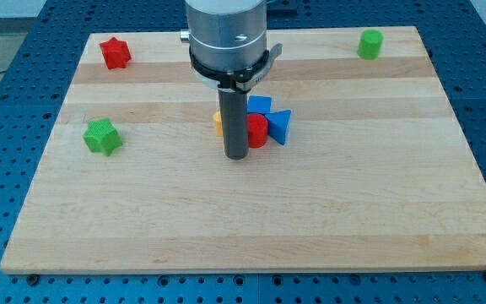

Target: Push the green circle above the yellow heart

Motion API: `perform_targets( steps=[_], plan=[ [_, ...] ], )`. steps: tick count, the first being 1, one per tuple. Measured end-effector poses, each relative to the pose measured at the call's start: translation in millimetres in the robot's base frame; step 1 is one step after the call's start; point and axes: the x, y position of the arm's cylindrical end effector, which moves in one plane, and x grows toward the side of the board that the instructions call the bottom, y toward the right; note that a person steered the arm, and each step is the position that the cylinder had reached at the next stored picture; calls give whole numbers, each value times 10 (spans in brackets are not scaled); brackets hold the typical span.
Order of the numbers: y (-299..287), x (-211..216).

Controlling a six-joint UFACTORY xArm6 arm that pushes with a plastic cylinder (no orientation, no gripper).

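The green circle (370,44), a short green cylinder, stands near the view's top right corner of the wooden board (243,219). A yellow block (218,123), likely the yellow heart, sits at the board's middle, mostly hidden behind my rod. My tip (237,156) rests on the board just below and right of that yellow block, touching or nearly touching the red block (257,131). The green circle is far to the upper right of my tip.
A red cylinder-like block sits right of my rod, with a blue block (261,105) above it and a blue triangle (280,127) to its right. A red star (116,53) lies at top left. A green star (102,137) lies at the left.
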Motion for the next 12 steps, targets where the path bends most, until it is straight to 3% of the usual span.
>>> perform_targets(
  steps=[2, 3, 4, 5, 6, 7, 8, 9, 10, 11, 12],
  plan=[
    [281, 204],
    [1406, 36],
    [2615, -762],
    [3072, -1755],
    [3075, -2258],
    [2216, -2229],
    [1232, -1716],
    [977, -1693],
    [1342, -2255],
    [1183, -2413],
    [1969, -2518]
  ],
)
